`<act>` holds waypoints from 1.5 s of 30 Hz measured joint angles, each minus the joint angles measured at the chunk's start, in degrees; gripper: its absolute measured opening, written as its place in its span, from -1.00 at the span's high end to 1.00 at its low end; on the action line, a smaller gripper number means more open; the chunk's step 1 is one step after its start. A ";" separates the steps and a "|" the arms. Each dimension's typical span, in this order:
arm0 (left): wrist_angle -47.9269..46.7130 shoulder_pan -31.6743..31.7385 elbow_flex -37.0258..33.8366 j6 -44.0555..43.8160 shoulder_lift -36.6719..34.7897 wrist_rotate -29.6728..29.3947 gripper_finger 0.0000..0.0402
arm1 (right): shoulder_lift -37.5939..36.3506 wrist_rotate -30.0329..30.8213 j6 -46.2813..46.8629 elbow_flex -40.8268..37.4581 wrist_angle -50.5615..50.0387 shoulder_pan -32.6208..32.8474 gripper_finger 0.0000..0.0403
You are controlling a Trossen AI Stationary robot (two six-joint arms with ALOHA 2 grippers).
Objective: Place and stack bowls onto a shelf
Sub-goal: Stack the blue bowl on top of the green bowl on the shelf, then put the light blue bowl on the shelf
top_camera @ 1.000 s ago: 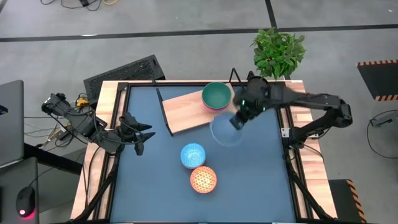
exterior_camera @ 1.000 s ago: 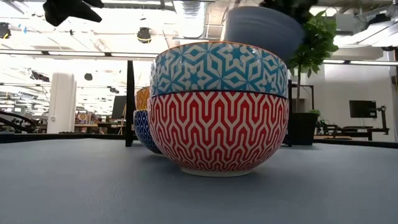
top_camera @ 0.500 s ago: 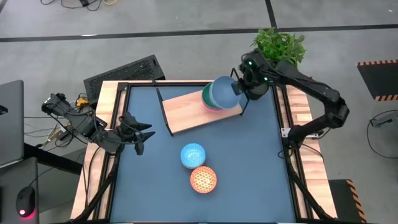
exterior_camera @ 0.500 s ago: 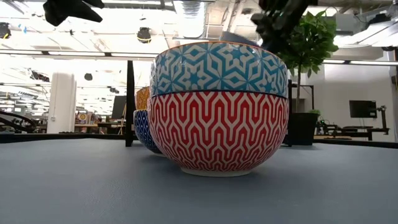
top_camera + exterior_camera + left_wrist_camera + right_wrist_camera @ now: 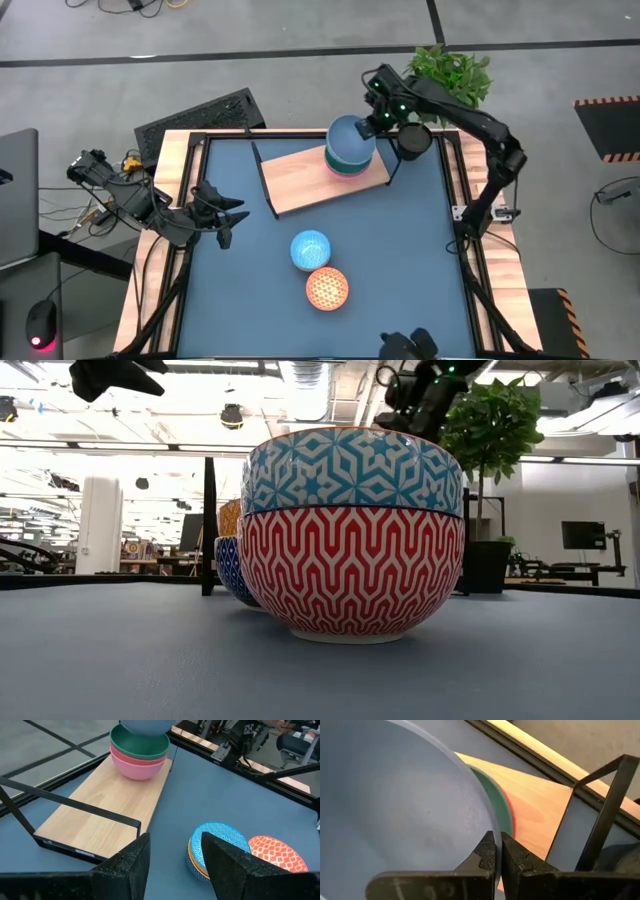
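Note:
A grey-blue bowl (image 5: 348, 138) hangs over the green bowl (image 5: 139, 746), which sits nested in a pink bowl (image 5: 137, 765) on the right end of the light-wood shelf (image 5: 305, 185). My right gripper (image 5: 373, 124) is shut on the grey-blue bowl. Whether that bowl touches the green one I cannot tell. On the blue mat, a blue-patterned bowl (image 5: 310, 248) tops a small stack, and an orange-patterned bowl (image 5: 326, 288) rests beside it in a red-patterned bowl. My left gripper (image 5: 172, 865) waits open at the table's left edge, above the mat. My right gripper pinches the grey-blue bowl's rim (image 5: 492, 832) on its far right side, one finger inside the bowl and one outside. The fingers slant down from the far right. The bowl hangs tilted, its hollow up, over the green bowl.
A small black pot (image 5: 412, 140) stands just right of the shelf, with a plant (image 5: 448, 80) growing out of it. The shelf's black wire frame (image 5: 605, 810) rises close beside my right gripper. Bare blue mat (image 5: 410, 260) lies to the right of the patterned bowls.
My right gripper has carried the grey-blue bowl from above the mat toward the table's far edge and a little left. The bowl now hangs over the green and pink stack on the shelf. The gripper has stayed shut on the rim.

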 joint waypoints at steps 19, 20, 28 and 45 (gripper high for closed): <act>-0.04 0.00 0.00 0.07 -0.02 0.18 0.19 | 6.46 0.13 -3.31 1.01 -3.95 -0.35 0.64; -0.04 0.00 0.00 0.07 -0.01 0.15 0.19 | 6.44 0.11 -3.72 1.01 -4.00 -0.35 0.62; -0.04 0.00 0.00 0.06 0.00 -0.34 0.19 | 6.17 0.11 -6.87 5.55 -6.48 -0.60 0.49; -0.02 0.00 0.00 -0.94 0.00 -0.24 0.19 | 7.04 1.47 -5.26 20.46 -18.82 18.43 0.44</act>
